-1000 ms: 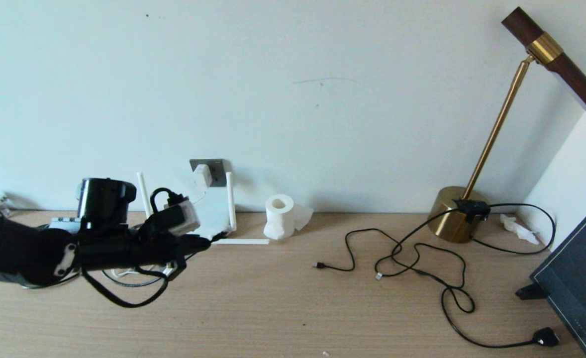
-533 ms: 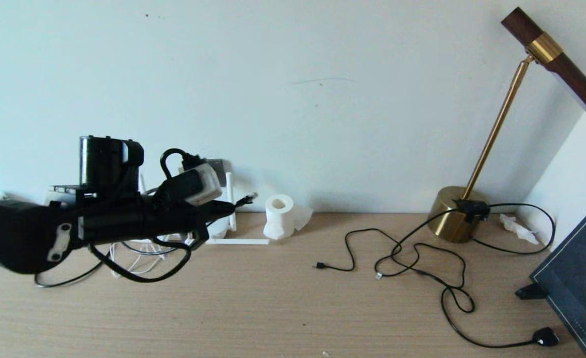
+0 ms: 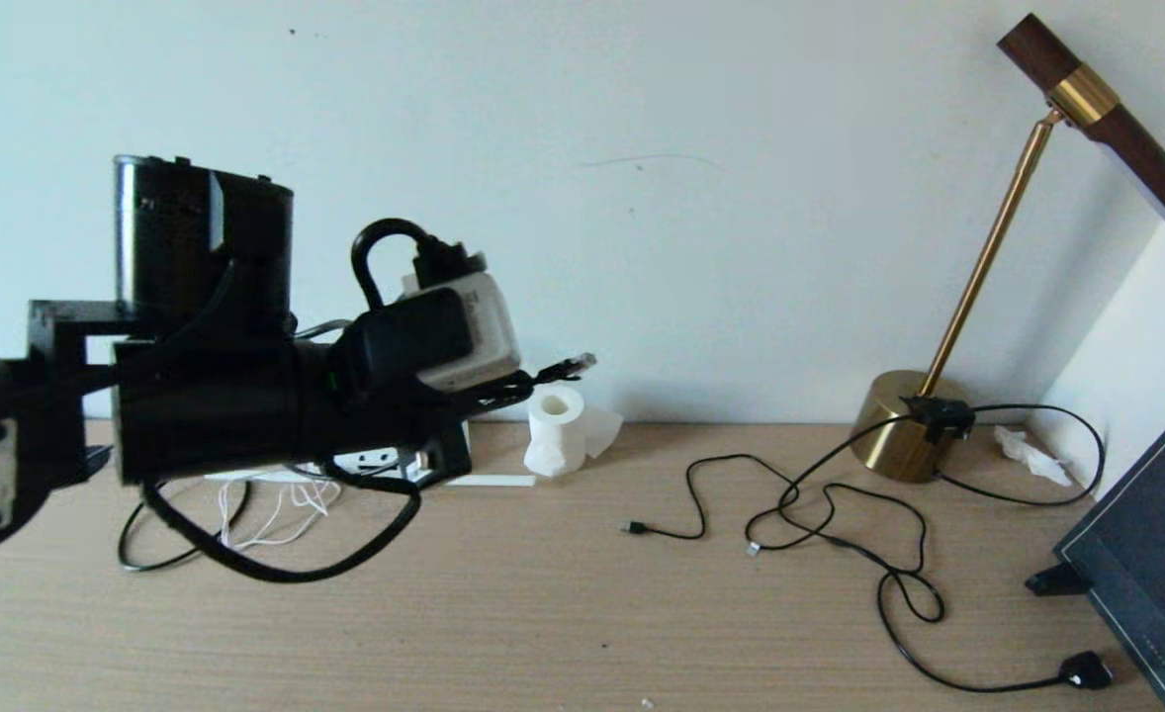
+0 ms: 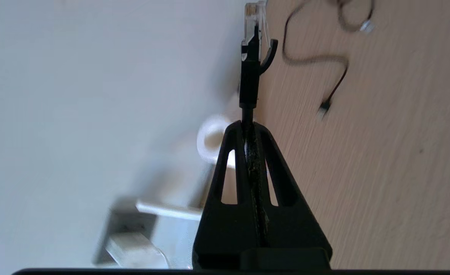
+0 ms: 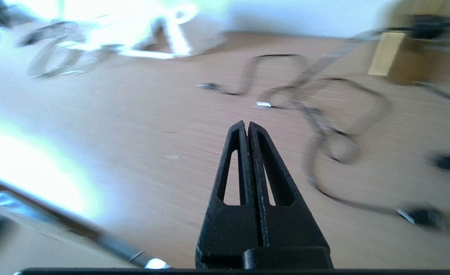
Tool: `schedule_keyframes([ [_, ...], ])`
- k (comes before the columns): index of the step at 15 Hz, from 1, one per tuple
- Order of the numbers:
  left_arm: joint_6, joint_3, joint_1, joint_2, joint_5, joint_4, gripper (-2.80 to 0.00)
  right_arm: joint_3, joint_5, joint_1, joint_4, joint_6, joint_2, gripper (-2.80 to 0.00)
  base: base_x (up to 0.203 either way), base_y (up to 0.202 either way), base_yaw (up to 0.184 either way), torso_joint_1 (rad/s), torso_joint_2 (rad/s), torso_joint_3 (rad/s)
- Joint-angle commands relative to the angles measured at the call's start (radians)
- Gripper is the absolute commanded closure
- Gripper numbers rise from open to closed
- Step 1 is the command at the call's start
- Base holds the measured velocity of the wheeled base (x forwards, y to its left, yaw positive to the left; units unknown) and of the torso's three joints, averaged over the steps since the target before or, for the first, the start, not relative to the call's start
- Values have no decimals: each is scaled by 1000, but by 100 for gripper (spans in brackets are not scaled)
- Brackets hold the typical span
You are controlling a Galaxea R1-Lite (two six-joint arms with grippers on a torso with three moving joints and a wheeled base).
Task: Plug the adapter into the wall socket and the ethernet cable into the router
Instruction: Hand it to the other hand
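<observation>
One of the two connections appears complete, judged from the left wrist view: the adapter (image 4: 131,248), a white rounded block, sits against the dark grey wall socket (image 4: 123,217) on the wall above the table's far edge. In the head view both are hidden behind the left arm. The second connection is not yet made.

The left gripper (image 4: 248,126) is clamped on the ethernet cable (image 4: 249,82) just behind its plug and holds it raised above the table (image 3: 582,613), near the far edge, with the plug tip (image 3: 575,364) pointing to the right. The plug is clear plastic with a black boot and a curved latch guard; the cable is thin, black and flexible, and its slack lies in a loop (image 3: 147,539) on the table toward the left edge.

The router (image 3: 385,461) is mostly hidden behind the left arm; a white edge with small dark ports and one slim white antenna (image 3: 489,481) lying flat are visible. Remaining work, as a judgement: align the plug with a port and insert it.

The right gripper (image 5: 248,130) is closed on nothing and hangs over the wood-grain table surface. A brass lamp base (image 3: 901,425) stands near the far right corner, with other thin black cords (image 3: 820,514) beside it.
</observation>
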Motion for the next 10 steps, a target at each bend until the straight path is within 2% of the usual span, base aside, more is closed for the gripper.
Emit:
schedule_keyframes([
  [1, 7, -2, -100, -25, 77, 6, 0, -135, 46, 43, 0, 25, 281, 0, 0, 0, 0, 0, 0, 0],
  [3, 11, 9, -123, -12, 84, -4, 0, -244, 73, 184, -1, 96, 393, 0, 0, 0, 0, 0, 0, 0],
  [5, 21, 10, -127, 6, 87, -35, 0, -331, 77, 291, -4, 161, 510, 0, 0, 0, 0, 0, 0, 0],
  [7, 33, 11, -140, 24, 104, -55, 0, -361, 13, 387, -51, 183, 604, 0, 0, 0, 0, 0, 0, 0],
  [8, 33, 10, -154, 33, 105, -62, 0, -365, -51, 437, -98, 192, 653, -280, 0, 0, 0, 0, 0, 0],
  [10, 33, 6, -180, 60, 106, -90, 0, -378, -166, 525, -254, 266, 740, -280, 0, 0, 0, 0, 0, 0],
])
